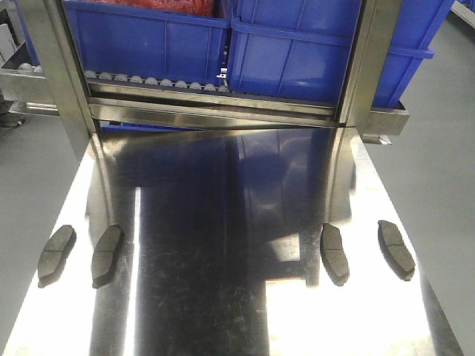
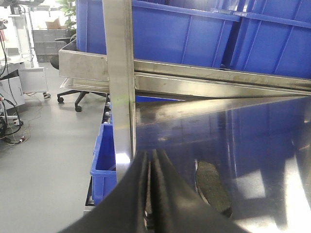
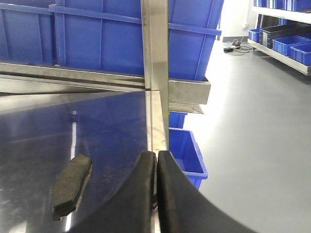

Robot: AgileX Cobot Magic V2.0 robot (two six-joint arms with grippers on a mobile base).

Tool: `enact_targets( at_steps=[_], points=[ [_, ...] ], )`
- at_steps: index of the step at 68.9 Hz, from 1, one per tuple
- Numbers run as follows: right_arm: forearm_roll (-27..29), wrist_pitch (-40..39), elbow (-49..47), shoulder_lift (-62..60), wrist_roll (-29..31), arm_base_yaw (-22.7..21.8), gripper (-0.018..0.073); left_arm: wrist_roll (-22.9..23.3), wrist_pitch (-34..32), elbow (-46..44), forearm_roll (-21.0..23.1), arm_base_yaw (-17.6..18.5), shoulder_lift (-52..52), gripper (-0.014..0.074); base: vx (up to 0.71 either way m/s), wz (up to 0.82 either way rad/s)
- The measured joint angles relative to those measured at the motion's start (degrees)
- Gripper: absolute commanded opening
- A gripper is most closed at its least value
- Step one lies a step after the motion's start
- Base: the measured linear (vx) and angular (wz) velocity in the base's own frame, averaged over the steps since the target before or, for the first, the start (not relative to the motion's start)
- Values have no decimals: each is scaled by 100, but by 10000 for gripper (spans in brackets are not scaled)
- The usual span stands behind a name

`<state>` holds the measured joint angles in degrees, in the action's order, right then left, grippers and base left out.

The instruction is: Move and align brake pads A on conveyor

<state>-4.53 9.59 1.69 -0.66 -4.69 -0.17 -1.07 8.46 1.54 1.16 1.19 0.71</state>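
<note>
Two brake pads A lie on the left of the shiny steel table (image 1: 223, 297), one (image 1: 57, 254) near the edge and one (image 1: 107, 255) beside it. Two more lie on the right (image 1: 335, 253) (image 1: 396, 250). All are dark grey oblongs, lying lengthwise. The conveyor is the table they lie on. Neither gripper shows in the front view. My left gripper (image 2: 151, 160) is shut near the table's left edge, with a pad (image 2: 212, 187) just to its right. My right gripper (image 3: 156, 158) is shut over the table's right edge, with a pad (image 3: 72, 184) to its left.
Behind the table stands a steel roller rack (image 1: 148, 80) carrying big blue bins (image 1: 297, 44), with steel posts (image 1: 56, 67) (image 1: 367, 59) at both back corners. Small blue bins (image 2: 104, 160) (image 3: 187, 155) sit on the floor beside each table edge.
</note>
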Motion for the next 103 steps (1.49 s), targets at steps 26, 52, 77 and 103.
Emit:
enact_targets(
  at_steps=[26,52,77,103],
  points=[
    [0,0,0,0,0,0,-3,0,0,0,0,0,0,-6,0,0],
    [0,0,0,0,0,0,-3,0,0,0,0,0,0,-6,0,0],
    [0,0,0,0,0,0,-3,0,0,0,0,0,0,-6,0,0],
    [0,0,0,0,0,0,-3,0,-7,0,0,0,0,-6,0,0]
  ],
)
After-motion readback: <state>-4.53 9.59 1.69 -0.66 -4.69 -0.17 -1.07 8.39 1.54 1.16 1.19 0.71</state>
